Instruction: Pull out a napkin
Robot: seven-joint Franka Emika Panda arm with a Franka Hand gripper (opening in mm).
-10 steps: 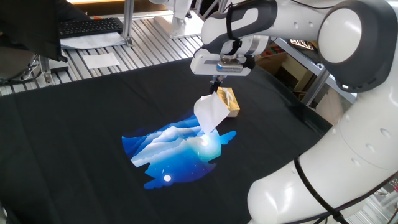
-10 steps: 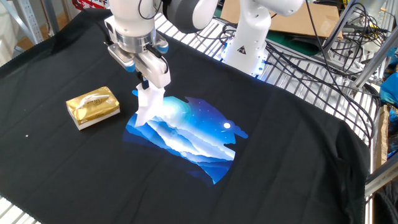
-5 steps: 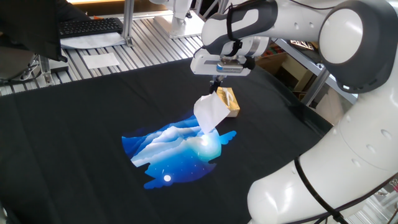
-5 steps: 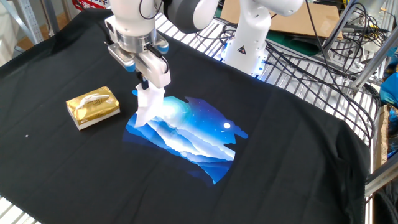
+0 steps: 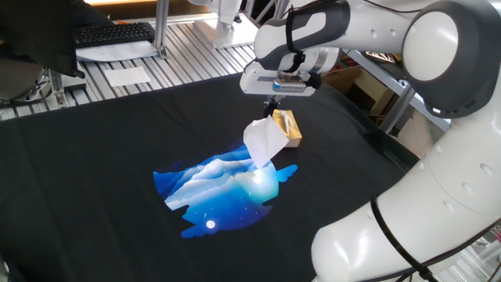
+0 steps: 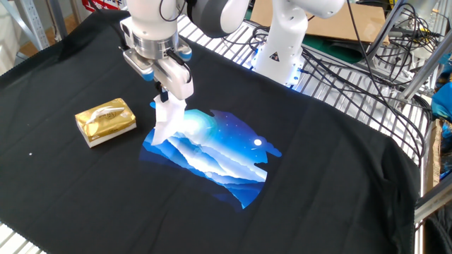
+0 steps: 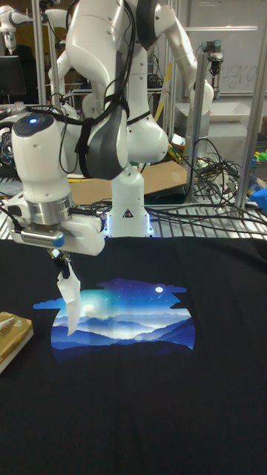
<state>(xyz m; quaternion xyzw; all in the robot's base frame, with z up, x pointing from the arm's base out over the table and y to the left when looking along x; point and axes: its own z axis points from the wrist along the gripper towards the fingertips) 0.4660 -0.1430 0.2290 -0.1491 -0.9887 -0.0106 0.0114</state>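
Bright even indoor light, sharp, shadowless

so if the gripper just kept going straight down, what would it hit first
The gripper points down, shut on the napkin hanging below it. Going on down, it would probably meet the blue print on the black cloth, just beside the box.

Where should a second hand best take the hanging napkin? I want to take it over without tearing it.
Probably the free lower edge of the napkin, pinched across its flat faces from the side away from the tissue box. It hangs limp from its top corner in the gripper, clear of the box, so the sides and the bottom are unobstructed.
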